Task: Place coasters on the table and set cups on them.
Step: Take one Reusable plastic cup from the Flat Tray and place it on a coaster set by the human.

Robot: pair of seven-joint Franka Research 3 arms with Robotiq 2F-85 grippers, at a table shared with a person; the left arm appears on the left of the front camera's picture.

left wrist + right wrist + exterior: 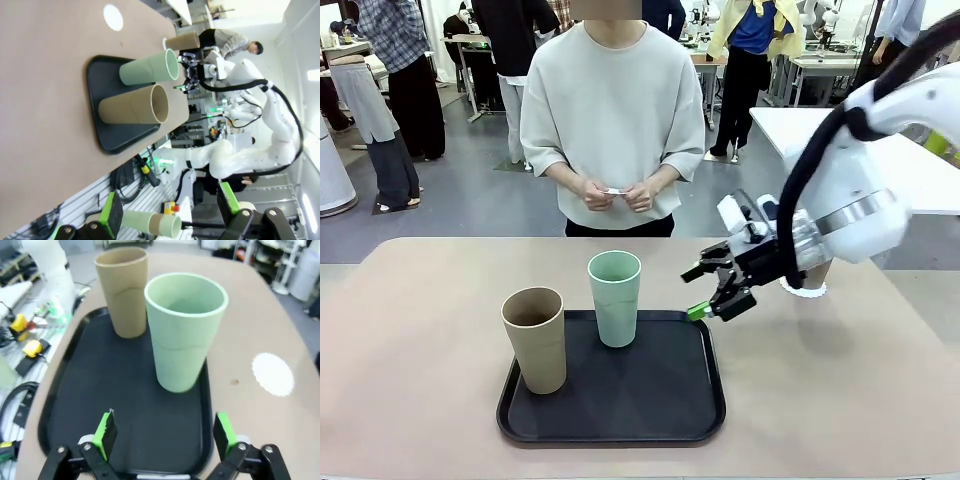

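Right wrist view: right end effector [164,421] wide, facing matte tapered mint cup [185,335] on black tray [90,405]

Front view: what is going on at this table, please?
The right tool is open, near the right edge of the black tray, which carries the mint cup and one tan cup. Another tan cup stands on a coaster on the table. A bare coaster lies nearby. The person's hands hold something small and white.
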